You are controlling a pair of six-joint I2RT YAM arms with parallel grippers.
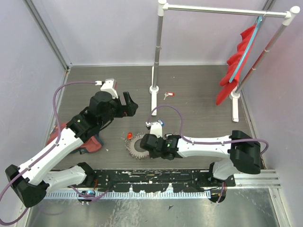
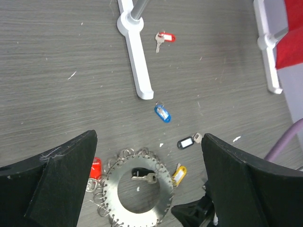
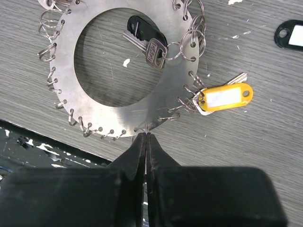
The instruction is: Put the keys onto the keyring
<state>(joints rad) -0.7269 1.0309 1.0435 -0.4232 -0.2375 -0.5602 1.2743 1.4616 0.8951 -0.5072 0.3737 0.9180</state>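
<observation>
Keyring (image 1: 131, 147) flat by the middle of the bench's (image 1: 199, 94) near edge, left jaws spread wide, high up and not over it, red-tagged key (image 2: 163, 38) toward the far edge, blue-tagged key (image 2: 162, 113) between, right jaws pressed together at its rim, yellow-tagged key (image 3: 225, 97) touching its loops (image 3: 189, 101).

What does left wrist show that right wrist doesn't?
Left wrist only: the red-tagged key by the white rack foot, the blue-tagged key, a red tag just left of the keyring, and the open left tool.
Right wrist only: the right tool is shut, tips at the keyring's rim; whether it pinches anything is unclear.
Both: the keyring, the black-headed key in its hole, the yellow-tagged key, the black tag.
</observation>
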